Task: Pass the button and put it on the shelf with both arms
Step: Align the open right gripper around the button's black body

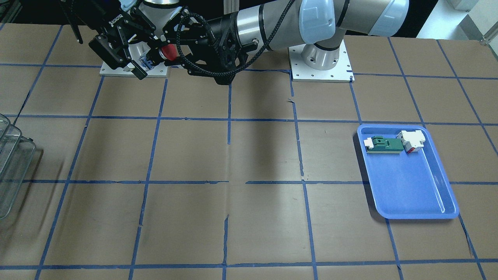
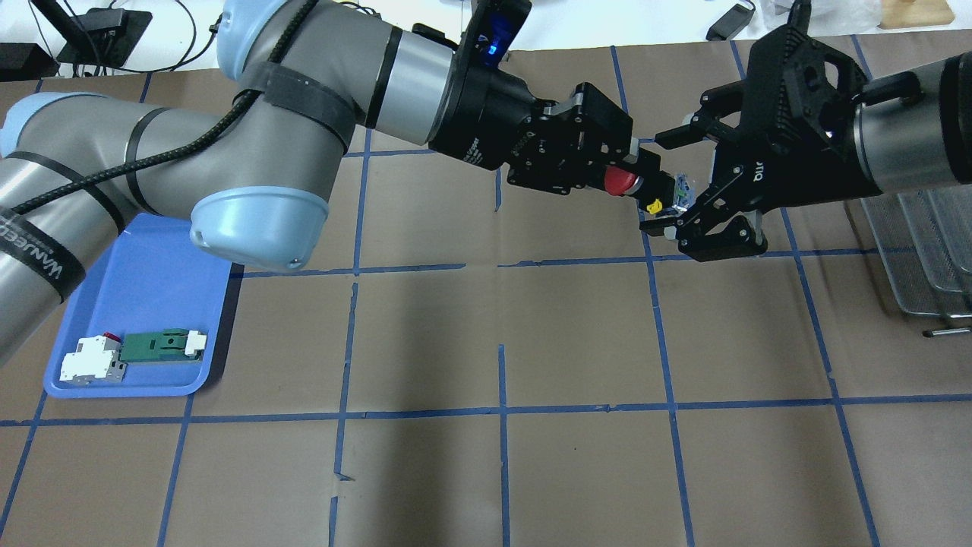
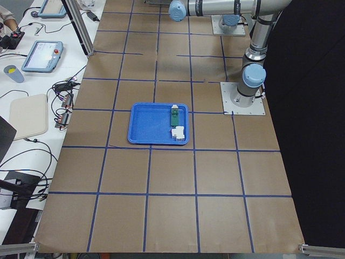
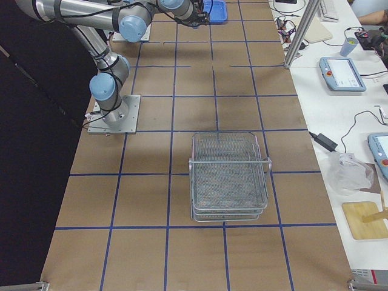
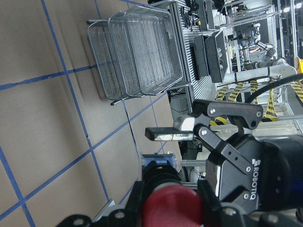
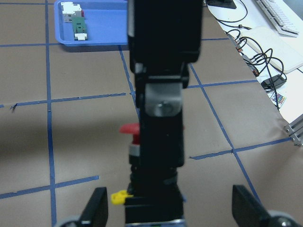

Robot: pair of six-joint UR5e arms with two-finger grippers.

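My left gripper [image 2: 624,179] is shut on the button [image 2: 620,182], gripping its red cap, and holds it in the air above the table. The button's black-and-silver base, with a yellow tab, points toward my right gripper [image 2: 674,181]. That gripper is open, with its jaws standing on either side of the base and not touching it. In the front view the button [image 1: 169,52] sits between both grippers. In the right wrist view the red cap [image 6: 128,128] peeks out beside the left gripper. The shelf [image 2: 919,243] stands at the right, and also shows in the exterior right view [image 4: 229,176].
A blue tray [image 2: 163,289] at the left holds a flat green board [image 2: 156,346] and a white block with a red side [image 2: 91,361]. The table is brown paper with a blue tape grid. The arm base plates [image 1: 321,64] are at the robot's side.
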